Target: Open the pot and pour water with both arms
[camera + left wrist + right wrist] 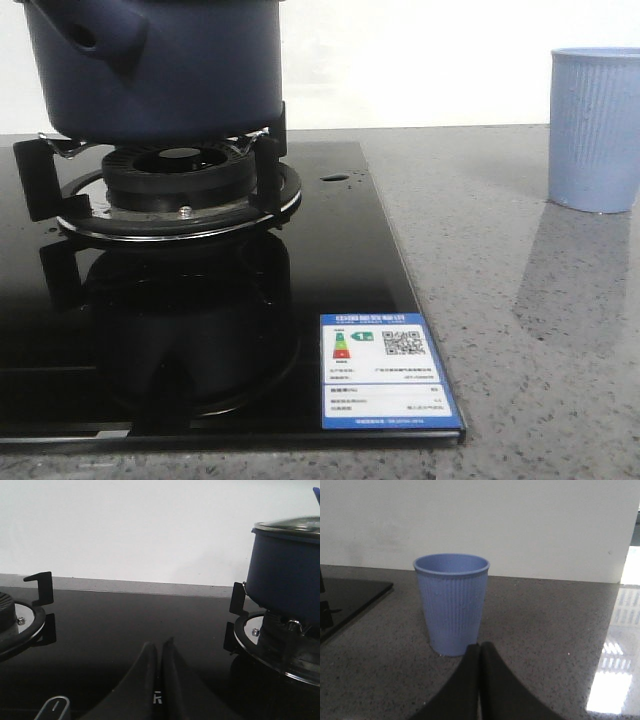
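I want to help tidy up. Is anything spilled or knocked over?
Nothing stands out. The dark navy-blue pot sits on the burner with its glass lid on, and the light blue ribbed cup stands upright on the grey counter.

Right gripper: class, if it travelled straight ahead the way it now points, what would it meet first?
Most likely the light blue ribbed cup, which stands upright on the grey counter directly ahead of the shut right gripper. The gap between them is hard to judge.

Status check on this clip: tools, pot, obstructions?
Left tool shut, empty. Right tool shut, empty, facing light blue ribbed cup. Pot on burner, glass lid on. Nothing blocking.
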{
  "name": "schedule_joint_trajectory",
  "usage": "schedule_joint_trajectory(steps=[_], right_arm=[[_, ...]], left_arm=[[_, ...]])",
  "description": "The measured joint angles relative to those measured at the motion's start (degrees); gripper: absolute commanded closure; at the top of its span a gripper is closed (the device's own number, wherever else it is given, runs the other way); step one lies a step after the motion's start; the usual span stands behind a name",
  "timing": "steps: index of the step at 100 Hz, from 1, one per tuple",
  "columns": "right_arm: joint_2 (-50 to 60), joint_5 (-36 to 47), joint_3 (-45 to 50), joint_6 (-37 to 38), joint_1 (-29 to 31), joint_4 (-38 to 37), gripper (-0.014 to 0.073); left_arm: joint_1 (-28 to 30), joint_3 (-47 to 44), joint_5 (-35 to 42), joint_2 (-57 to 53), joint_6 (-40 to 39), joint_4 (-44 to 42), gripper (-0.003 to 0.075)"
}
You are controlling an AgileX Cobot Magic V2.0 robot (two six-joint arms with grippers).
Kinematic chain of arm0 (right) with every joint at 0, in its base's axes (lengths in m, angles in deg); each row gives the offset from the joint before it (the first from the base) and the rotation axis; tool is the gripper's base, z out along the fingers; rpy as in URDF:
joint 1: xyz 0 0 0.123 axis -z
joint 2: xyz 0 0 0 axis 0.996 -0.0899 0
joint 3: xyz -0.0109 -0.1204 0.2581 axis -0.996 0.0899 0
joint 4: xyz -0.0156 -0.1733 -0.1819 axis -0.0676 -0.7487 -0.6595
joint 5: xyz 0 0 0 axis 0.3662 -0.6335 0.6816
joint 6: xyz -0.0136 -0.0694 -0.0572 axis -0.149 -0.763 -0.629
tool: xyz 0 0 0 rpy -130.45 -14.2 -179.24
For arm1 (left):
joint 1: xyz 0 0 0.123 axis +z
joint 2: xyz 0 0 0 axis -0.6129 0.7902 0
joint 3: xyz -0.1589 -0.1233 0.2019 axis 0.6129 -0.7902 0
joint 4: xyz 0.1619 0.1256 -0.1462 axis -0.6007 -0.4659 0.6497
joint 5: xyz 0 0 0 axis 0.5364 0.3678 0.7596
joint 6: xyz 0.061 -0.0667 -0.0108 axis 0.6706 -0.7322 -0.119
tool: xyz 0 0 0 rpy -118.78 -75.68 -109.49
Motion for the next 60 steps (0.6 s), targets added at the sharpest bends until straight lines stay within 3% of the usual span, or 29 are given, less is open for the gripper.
schedule_joint_trajectory(steps=[20,60], right_arm=[[7.22,-4.67,3.41,-2.57,-0.42,1.87,0.0654],[7.79,-11.75,3.41,-2.57,-0.42,2.12,0.0654]], left_arm=[[0.0,0.0,-0.1,0.0,-0.05,0.0,0.0736],[0.0,0.0,-0.1,0.0,-0.05,0.0,0.0736]])
